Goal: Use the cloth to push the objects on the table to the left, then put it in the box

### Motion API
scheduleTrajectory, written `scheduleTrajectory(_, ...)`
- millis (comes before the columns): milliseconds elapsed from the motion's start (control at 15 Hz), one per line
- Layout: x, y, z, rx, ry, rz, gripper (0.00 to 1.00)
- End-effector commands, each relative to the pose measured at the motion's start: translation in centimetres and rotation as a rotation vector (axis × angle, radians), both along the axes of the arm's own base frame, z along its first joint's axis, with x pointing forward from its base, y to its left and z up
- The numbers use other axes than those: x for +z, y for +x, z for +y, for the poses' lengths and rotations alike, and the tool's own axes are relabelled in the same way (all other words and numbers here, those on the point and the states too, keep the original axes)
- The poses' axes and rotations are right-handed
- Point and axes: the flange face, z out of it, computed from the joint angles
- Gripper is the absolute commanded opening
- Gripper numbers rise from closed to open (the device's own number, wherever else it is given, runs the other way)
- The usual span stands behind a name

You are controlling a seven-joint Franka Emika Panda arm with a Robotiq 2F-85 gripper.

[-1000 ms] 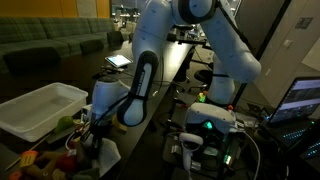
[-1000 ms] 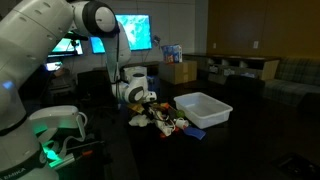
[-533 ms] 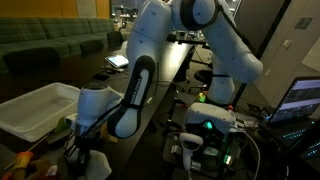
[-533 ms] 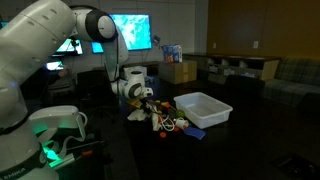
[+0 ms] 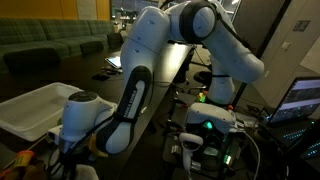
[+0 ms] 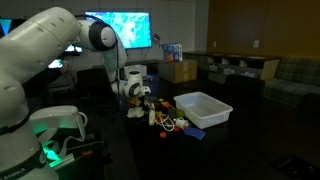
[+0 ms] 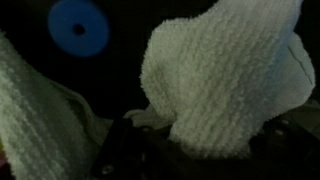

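Gripper (image 6: 144,99) is clamped tight on the bunched-up cloth (image 7: 220,70), low over the table (image 6: 215,145), and the objects (image 6: 165,121) sit just beside it on the box (image 6: 205,108) side, so I'd guess the sweep heads that way.

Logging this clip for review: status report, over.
Status: gripper shut on cloth, low beside objects. Objects heaped between gripper and box. Box looks empty.
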Motion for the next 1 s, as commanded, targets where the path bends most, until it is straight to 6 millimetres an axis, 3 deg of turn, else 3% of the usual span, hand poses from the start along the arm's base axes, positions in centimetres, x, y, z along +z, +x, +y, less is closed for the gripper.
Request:
scheduleTrajectory(0, 1.9, 1.2, 2.2, -0.003, 0.031, -0.024, 0.00)
scheduleTrajectory(267, 2.8, 1.5, 1.5, 0.035, 0.015, 0.008, 0.00)
scheduleTrajectory(600, 4.0, 0.7, -2.3, 0.091, -0.008, 0.075, 0.00)
scheduleTrajectory(933, 8.6, -0.3, -7.2, 0.151, 0.021, 0.043, 0.00)
